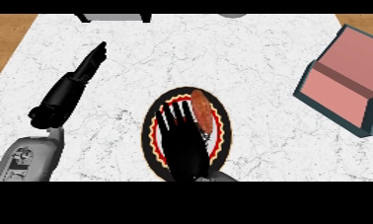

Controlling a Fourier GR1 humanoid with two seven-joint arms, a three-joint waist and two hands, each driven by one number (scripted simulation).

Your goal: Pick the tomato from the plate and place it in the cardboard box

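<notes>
Your right hand [182, 141] hangs over the plate [156, 156] with fingers spread wide and holding nothing, and the tomato [202, 109] lies on the plate just beside those fingertips, on their right, so you're lined up to close round it. The cardboard box [342, 82] waits well off to that hand's right, while your left hand [80, 77] rests out left, fingers straight.

I have one view only, from the robot's head, looking steeply down and fairly close on the white marbled tabletop [241, 55], forearms entering from the lower edge, the right hand [182, 141] low at centre and the left hand [73, 87] off to its left.
</notes>
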